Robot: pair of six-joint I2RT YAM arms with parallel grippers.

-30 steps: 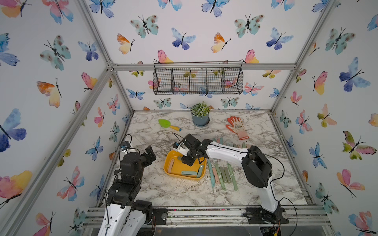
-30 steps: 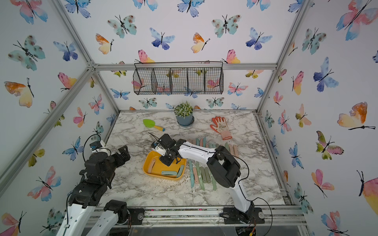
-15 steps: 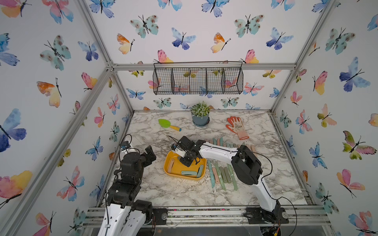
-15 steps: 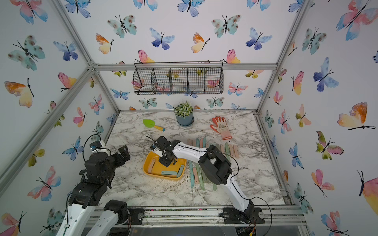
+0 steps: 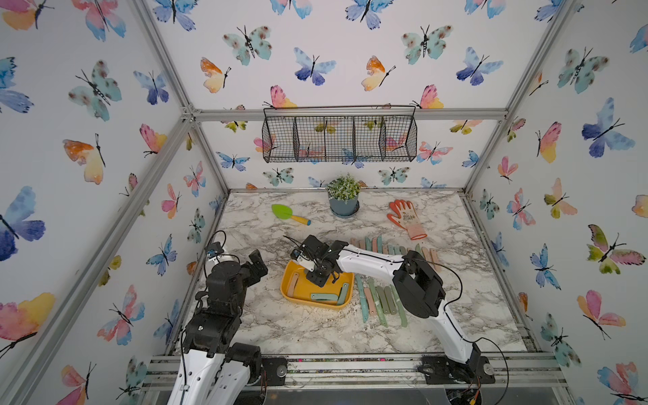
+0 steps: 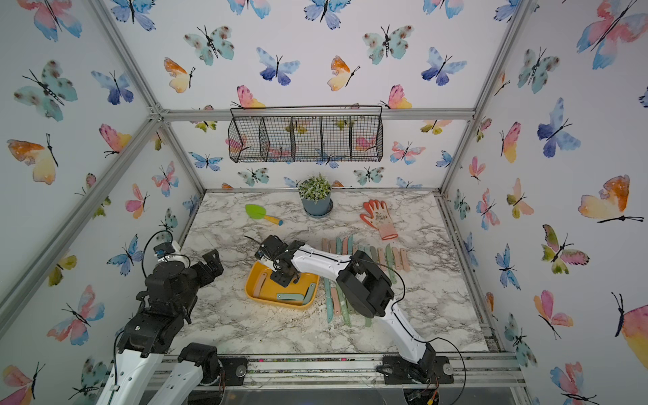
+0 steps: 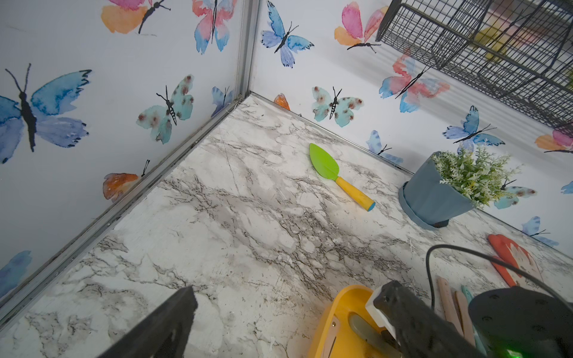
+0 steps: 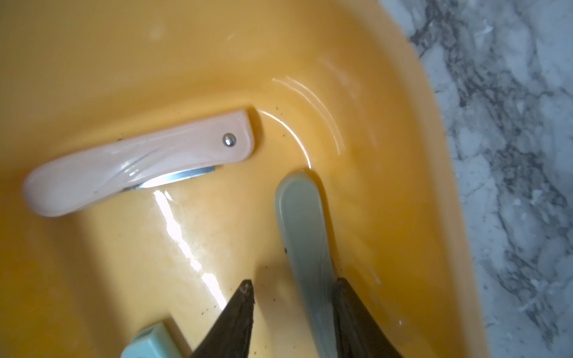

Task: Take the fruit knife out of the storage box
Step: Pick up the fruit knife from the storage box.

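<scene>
The yellow storage box (image 5: 291, 298) (image 6: 254, 292) lies at mid-table in both top views, with several folded fruit knives in it. My right gripper (image 5: 318, 278) (image 8: 294, 282) reaches down into the box. Its jaws are open astride a grey-green knife (image 8: 302, 229) (image 7: 366, 331). One fingertip (image 8: 342, 288) touches that knife and the other stands off it. A pink knife (image 8: 139, 161) (image 5: 294, 284) lies beside it, with a teal knife end (image 8: 148, 344) nearby. My left gripper (image 5: 258, 268) hangs open left of the box and holds nothing. Both of its fingers (image 7: 167, 319) show.
Rows of pastel folded knives (image 5: 380, 303) (image 5: 389, 248) lie on the marble right of the box. Further back are a green trowel (image 5: 289, 214), a potted plant (image 5: 343, 196) and an orange glove (image 5: 406, 219). A black wire basket (image 5: 340, 138) hangs on the back wall.
My right gripper has shifted a little left and come down into the box, straddling the grey-green knife. The left arm has not moved.
</scene>
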